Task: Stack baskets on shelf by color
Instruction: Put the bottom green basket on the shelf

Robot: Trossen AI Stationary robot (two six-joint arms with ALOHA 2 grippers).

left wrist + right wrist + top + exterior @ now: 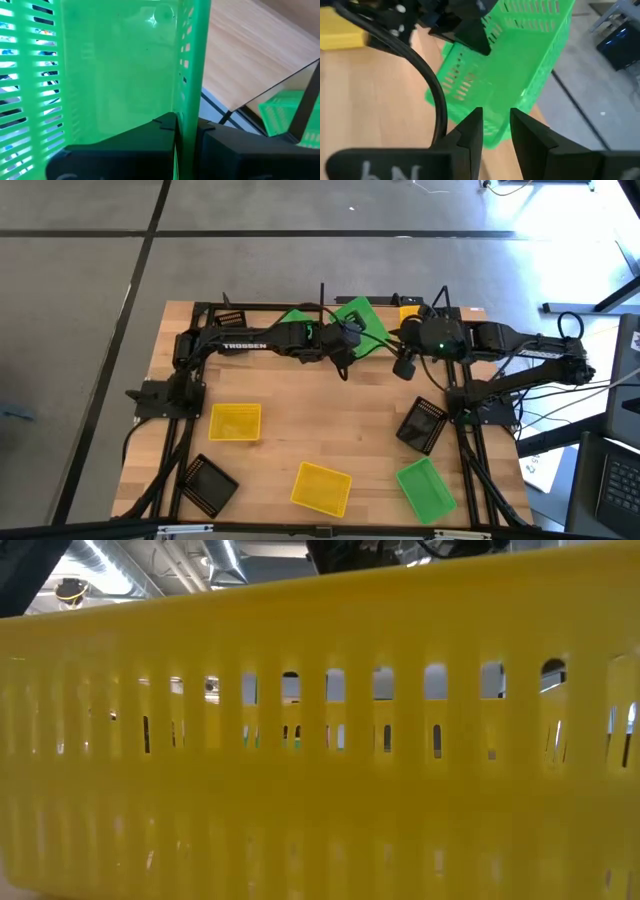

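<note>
My left gripper reaches in from the table's left and is shut on a green basket at the far middle of the table, by the shelf with its black posts. A second green basket lies just left of it, and a yellow basket lies to its right. My right gripper stands open just right of the held basket, with nothing between its fingers. A wall of another yellow basket fills the low view. My left gripper pinches one perforated side wall of the green basket, with one finger inside the basket and one outside. The fingers come from the table's left, slanting down. The basket is tilted; I cannot tell whether it touches the green basket beneath it.
On the open tabletop lie a yellow basket, a black basket, another yellow one, a green one and a black one. Thin black shelf posts rise at the far edge, and cables trail off the right side.
</note>
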